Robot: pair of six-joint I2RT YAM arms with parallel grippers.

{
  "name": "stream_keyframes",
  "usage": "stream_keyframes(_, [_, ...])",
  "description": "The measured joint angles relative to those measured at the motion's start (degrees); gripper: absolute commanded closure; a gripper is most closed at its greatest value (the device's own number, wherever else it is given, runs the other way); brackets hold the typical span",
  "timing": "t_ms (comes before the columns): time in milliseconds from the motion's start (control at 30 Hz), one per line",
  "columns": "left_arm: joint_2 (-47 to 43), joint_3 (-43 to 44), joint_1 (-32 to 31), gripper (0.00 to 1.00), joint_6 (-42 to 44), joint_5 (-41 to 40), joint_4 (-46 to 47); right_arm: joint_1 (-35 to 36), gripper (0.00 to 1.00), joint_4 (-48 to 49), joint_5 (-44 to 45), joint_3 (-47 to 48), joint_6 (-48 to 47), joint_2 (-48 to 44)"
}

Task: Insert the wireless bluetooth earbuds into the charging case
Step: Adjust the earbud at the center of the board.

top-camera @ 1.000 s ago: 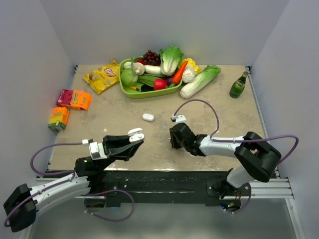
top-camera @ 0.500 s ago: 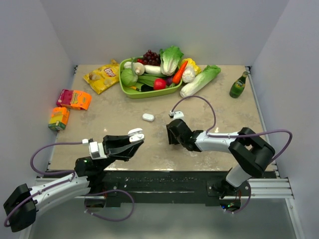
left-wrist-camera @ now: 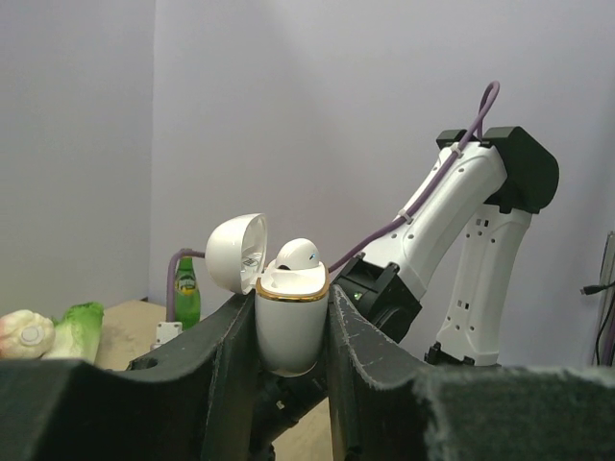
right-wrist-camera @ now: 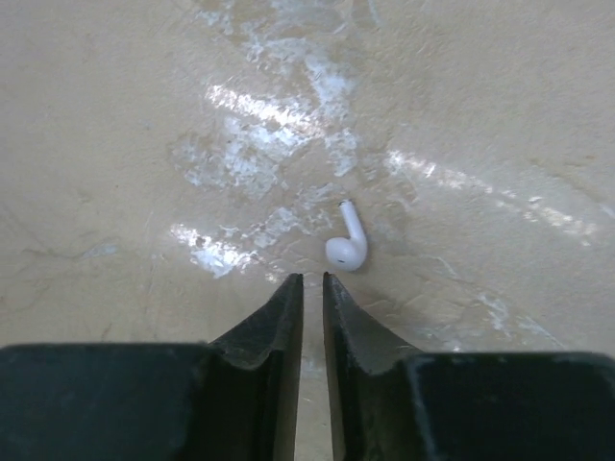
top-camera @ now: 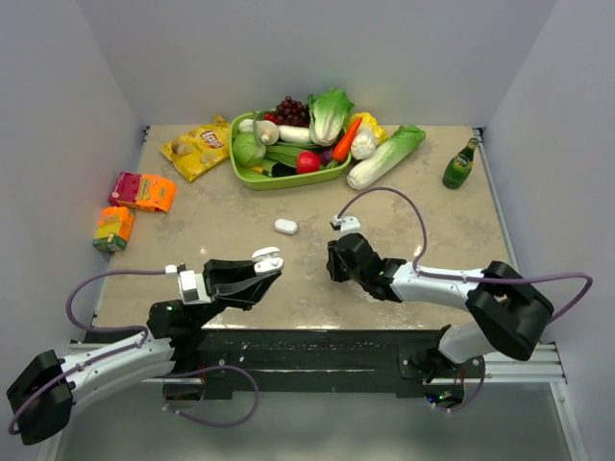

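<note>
At the left gripper [left-wrist-camera: 291, 303]: closed firmly on the charging case [left-wrist-camera: 288, 331], pinched by its lower body between both fingers and raised off the table [top-camera: 432, 221]. Case upright, lid [left-wrist-camera: 237, 252] swung open to the left, a gold band around the mouth. Inside, one earbud [left-wrist-camera: 298, 254] with its rounded head poking above the rim. No writing to be read on case or lid.

At the right gripper [right-wrist-camera: 312, 280]: fingers drawn almost together with only a thin slit between, gripping nothing, low over the tabletop. Just past the tips and slightly right, apart from them — a second earbud [right-wrist-camera: 348, 242] lying on bare stone-patterned surface, stem pointing away from the fingers. Open tabletop all around it.

Counted so far: two earbuds, and two cases, the other one [top-camera: 285, 227] closed and lying alone mid-table, beyond both grippers.

Further back: a green tray [top-camera: 252, 176] heaped with vegetables and fruit, one yellow chip bag [top-camera: 197, 146] whose red logo looks like Lay's, one green bottle [top-camera: 460, 165] near the right edge, two orange cartons [top-camera: 142, 191] [top-camera: 113, 228] at the left edge — print too small to read. Wide bare stretch between tray and arms.
</note>
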Motion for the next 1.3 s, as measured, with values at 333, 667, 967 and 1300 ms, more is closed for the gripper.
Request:
stream_keyframes(333, [1.5, 0.0, 0.0, 1.0, -0.8, 0.0, 0.0, 0.4, 1.0, 0.9, -2.8, 2.9, 0.8, 8.1])
stream_keyframes(667, [1.7, 0.0, 0.0, 1.0, -0.8, 0.0, 0.0, -0.5, 1.0, -1.7, -0.1, 3.4, 2.1, 8.1])
stream_keyframes(967, [1.7, 0.0, 0.0, 1.0, -0.8, 0.0, 0.0, -2.3, 1.0, -2.6, 0.8, 3.8, 2.3, 8.2])
stream_keyframes(1300, [0.3, 0.0, 0.0, 1.0, -0.8, 0.0, 0.0, -3.2, 0.99, -2.2, 2.1, 6.3, 2.1, 11.0])
